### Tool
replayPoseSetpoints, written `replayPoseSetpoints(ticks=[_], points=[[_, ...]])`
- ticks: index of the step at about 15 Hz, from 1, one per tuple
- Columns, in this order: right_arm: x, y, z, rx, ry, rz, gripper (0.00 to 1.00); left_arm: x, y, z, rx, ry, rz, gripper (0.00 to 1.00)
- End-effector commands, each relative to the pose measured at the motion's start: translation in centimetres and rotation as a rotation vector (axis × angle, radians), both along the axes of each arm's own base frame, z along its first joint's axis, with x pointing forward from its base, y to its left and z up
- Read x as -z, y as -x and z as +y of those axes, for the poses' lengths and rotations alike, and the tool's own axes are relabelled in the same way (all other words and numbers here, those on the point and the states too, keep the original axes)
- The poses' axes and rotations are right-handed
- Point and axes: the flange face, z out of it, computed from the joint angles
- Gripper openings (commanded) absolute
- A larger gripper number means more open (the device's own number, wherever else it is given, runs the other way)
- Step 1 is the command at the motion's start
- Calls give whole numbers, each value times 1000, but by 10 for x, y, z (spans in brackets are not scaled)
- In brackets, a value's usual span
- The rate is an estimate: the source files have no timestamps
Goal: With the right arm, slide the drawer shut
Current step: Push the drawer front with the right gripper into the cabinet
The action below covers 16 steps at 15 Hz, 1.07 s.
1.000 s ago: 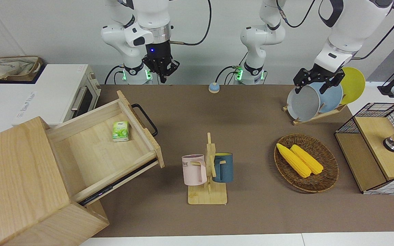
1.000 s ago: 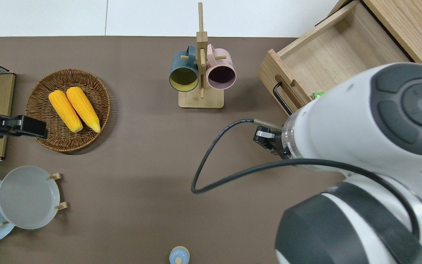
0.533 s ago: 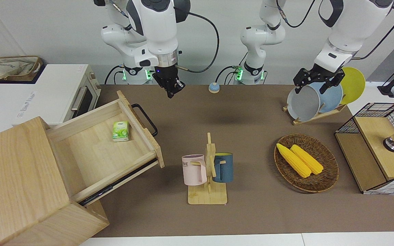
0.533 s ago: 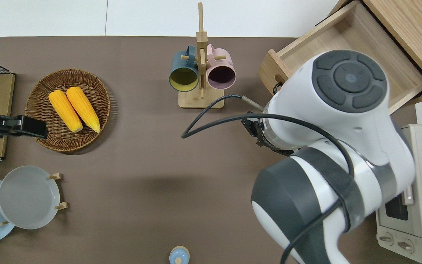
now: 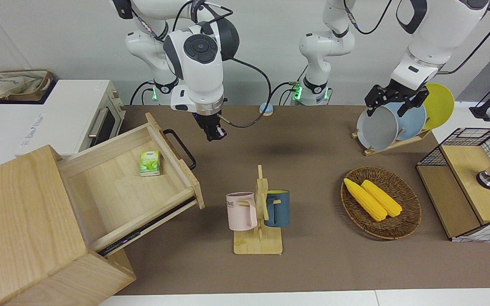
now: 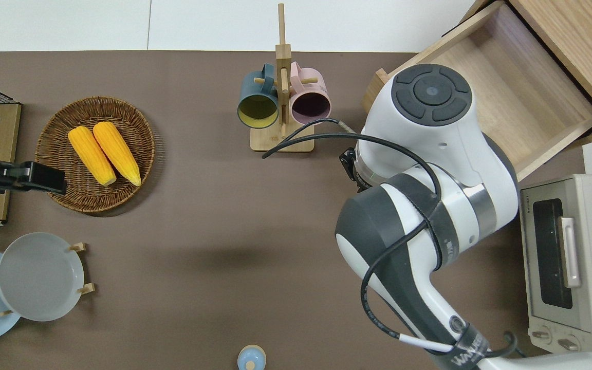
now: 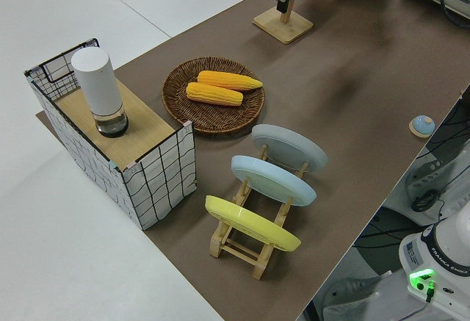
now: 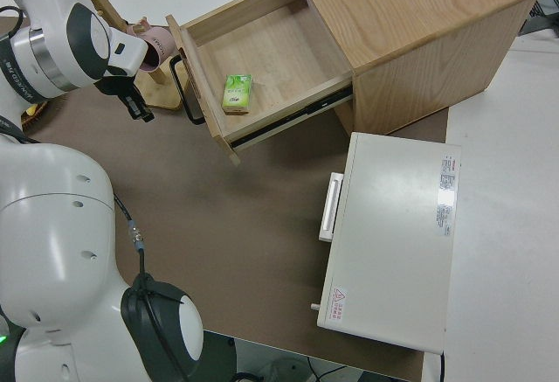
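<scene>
One drawer (image 5: 130, 178) stands pulled well out of the light-wood cabinet (image 5: 24, 225) at the right arm's end of the desk (image 5: 304, 140), its black loop handle (image 5: 180, 148) on the front panel facing the open middle of the desk. Inside it lies a small green packet (image 5: 149, 163), close to the front panel.

In the front view, the right pincer (image 5: 213, 132) hangs at roughly two o'clock from the handle, near it but apart, pointing down over bare desk. I judge it is placed there so it can meet the drawer front and push toward the cabinet; the approach is not finished and closing has not begun. Its fingertips look drawn together, holding nothing, which suits a push.

At about four o'clock from the drawer front stands the mug rack (image 5: 258, 221) with a pink mug (image 5: 241, 211) and a blue mug (image 5: 277, 208), clear of the push path. A white oven (image 5: 58, 114) sits beside the cabinet, nearer the robots. The left arm is parked, and I cannot tell how its pincer (image 5: 391, 101) is set.
</scene>
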Motion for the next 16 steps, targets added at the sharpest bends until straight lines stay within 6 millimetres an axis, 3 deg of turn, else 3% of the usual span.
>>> replayPoseSetpoints(ticks=[1,7,12,16], points=[[13,-18,-10,31,35,-40,0,-6,3,-2,-5,-19,3,993],[28,-47,-33,58,10,-97,0,-5,3,-2,-5,-19,4,993],[25,-68,-46,75,8,-127,0,-5,3,-2,-5,-19,4,993],[22,-83,-71,111,3,-142,0,-6,3,-2,-5,-19,3,993]])
